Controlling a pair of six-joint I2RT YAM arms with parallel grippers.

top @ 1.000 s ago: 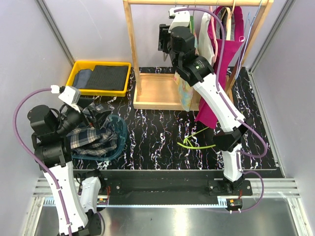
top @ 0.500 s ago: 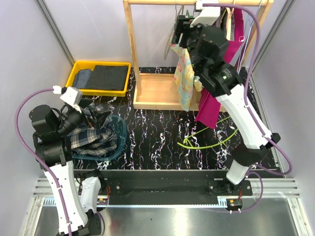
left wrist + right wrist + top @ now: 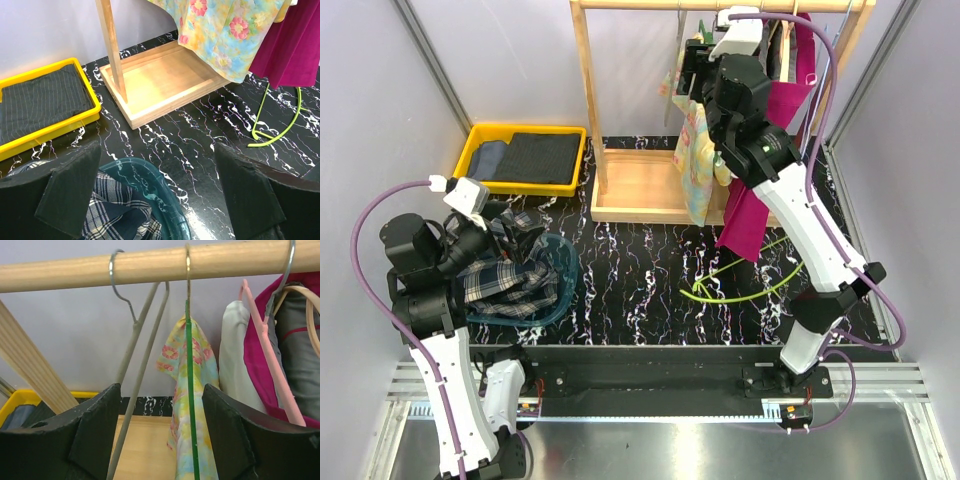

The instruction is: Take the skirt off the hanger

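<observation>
Right gripper (image 3: 161, 395): raised to the wooden rail (image 3: 150, 265), fingers parted with a wide gap, gripping nothing.
Between its fingers: in the right wrist view the neck of the green hanger (image 3: 190, 365) runs down through the gap, clear of both pads.
Floral skirt (image 3: 202, 370): hanging on that green hanger, which is hooked over the rail; its hem hangs above the rack's wooden base (image 3: 630, 185).
Neighbours on the rail: 1 bare grey wire hanger (image 3: 135, 355) to the left of the skirt; a pink hanger (image 3: 265, 350) and a magenta garment (image 3: 750, 215) to its right.
Left gripper (image 3: 157, 150): fully spread and empty, held over the near-left part of the surface (image 3: 640, 270).
Under it: a teal basin (image 3: 150, 175) holding a plaid garment (image 3: 500, 280).
Yellow tray (image 3: 480, 135): at the far left, beside the rack, holding folded dark cloth.
Loose hanger (image 3: 695, 292): lime green, lying flat on the surface below the magenta garment.
</observation>
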